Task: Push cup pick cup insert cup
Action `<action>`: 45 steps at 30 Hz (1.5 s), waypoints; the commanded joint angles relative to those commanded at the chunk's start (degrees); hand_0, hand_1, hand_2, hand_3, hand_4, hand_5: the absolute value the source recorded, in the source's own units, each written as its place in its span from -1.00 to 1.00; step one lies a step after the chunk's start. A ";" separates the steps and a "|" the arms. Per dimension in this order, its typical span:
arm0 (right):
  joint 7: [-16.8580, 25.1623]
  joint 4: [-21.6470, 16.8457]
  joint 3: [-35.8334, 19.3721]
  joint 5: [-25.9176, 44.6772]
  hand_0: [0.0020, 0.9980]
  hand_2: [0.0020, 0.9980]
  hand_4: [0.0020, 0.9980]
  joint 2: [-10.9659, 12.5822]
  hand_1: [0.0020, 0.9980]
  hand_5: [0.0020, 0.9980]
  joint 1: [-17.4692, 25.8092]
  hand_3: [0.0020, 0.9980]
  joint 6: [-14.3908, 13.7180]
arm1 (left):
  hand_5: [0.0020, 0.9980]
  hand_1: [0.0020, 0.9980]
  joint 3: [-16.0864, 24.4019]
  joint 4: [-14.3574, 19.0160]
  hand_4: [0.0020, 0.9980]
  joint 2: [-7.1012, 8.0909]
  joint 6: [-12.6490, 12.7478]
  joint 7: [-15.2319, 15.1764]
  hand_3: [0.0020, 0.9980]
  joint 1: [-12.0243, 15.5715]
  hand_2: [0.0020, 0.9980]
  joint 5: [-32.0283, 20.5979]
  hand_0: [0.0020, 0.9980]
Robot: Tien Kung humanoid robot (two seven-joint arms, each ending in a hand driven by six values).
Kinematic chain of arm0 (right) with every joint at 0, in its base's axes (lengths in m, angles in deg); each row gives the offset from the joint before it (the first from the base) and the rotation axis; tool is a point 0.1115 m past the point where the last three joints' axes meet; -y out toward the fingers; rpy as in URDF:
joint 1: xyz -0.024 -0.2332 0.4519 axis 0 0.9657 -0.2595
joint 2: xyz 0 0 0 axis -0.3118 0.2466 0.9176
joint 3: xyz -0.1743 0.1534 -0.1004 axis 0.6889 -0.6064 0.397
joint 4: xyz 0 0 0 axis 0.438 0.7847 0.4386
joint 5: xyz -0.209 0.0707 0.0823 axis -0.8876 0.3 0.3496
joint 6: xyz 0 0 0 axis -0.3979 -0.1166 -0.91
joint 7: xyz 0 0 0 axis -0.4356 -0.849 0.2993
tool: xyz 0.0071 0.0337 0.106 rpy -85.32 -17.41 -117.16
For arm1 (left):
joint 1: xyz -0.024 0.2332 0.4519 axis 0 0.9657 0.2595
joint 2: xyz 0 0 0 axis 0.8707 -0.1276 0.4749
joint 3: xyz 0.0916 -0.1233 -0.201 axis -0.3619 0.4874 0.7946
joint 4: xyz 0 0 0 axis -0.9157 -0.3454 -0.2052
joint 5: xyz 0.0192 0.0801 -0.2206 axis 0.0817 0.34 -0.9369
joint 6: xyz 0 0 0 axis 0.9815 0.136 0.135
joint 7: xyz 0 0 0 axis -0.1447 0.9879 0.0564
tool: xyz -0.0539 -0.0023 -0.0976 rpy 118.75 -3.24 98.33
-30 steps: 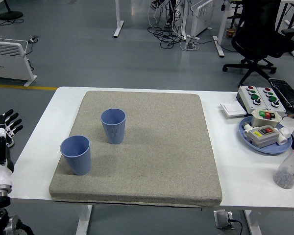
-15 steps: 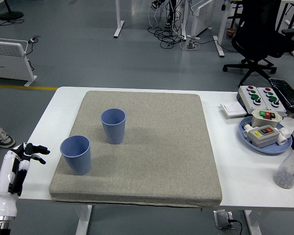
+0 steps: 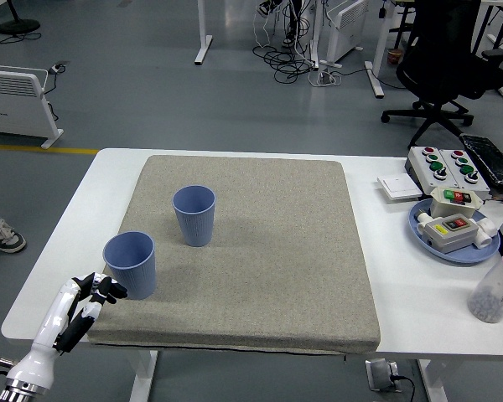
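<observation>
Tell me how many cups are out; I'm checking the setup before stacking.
2. One cup stands near the mat's front left corner, by the left hand; the other cup stands farther back, to its right. None appear hidden.

2 blue ribbed cups (image 3: 194,214) sit on a speckled grey-beige mat (image 3: 260,251) over a white table (image 3: 419,301).

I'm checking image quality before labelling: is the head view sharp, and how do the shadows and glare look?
Head view: sharp throughout, both blue cups crisp; soft, faint shadows beside them on the grey mat; even overhead light, no glare on the white table; left hand slightly soft at its fingers.
</observation>
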State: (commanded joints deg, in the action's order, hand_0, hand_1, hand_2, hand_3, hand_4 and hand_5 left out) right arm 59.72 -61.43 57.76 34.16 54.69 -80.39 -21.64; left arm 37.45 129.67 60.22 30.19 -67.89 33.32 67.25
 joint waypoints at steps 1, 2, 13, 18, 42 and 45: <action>0.01 0.00 0.02 0.03 0.46 0.42 -0.67 0.00 0.34 -0.23 0.01 0.20 0.00 | 1.00 -0.01 -0.09 -0.12 0.15 0.00 -0.09 0.14 -0.12 -0.05 -0.05 0.15 -0.15; 0.00 0.00 0.02 0.03 0.46 0.42 -0.67 0.00 0.34 -0.23 0.01 0.20 0.01 | 1.00 -0.01 -0.18 -0.23 0.15 -0.01 -0.18 0.30 -0.12 -0.12 -0.05 0.31 -0.15; -0.04 0.01 0.04 0.16 0.46 0.42 -0.67 -0.06 0.34 -0.23 -0.03 0.20 0.05 | 1.00 0.09 -1.70 -3.70 0.13 -0.42 -1.90 3.60 -0.08 -3.14 0.02 5.31 0.00; -0.02 0.01 0.09 0.21 0.46 0.42 -0.67 -0.07 0.34 -0.23 -0.08 0.20 0.05 | 1.00 0.14 -2.18 -5.12 0.13 -0.52 -2.41 4.52 -0.07 -4.38 0.05 6.12 0.08; -0.05 0.02 0.11 0.18 0.46 0.41 -0.67 -0.06 0.34 -0.22 -0.64 0.20 0.19 | 1.00 0.23 -3.07 -12.59 0.15 -2.31 -3.16 5.59 -0.05 -11.57 0.11 7.55 0.24; -0.10 0.03 -0.02 0.03 0.46 0.41 -0.67 -0.09 0.34 -0.22 -0.68 0.20 0.21 | 1.00 0.23 -3.45 -13.31 0.15 -2.20 -3.31 5.76 -0.05 -12.55 0.11 7.54 0.24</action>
State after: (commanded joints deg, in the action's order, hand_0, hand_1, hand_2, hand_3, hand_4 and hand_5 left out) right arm 59.63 -61.40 57.75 34.19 54.60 -81.07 -21.43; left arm 34.00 116.37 58.02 26.88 -62.13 20.77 74.79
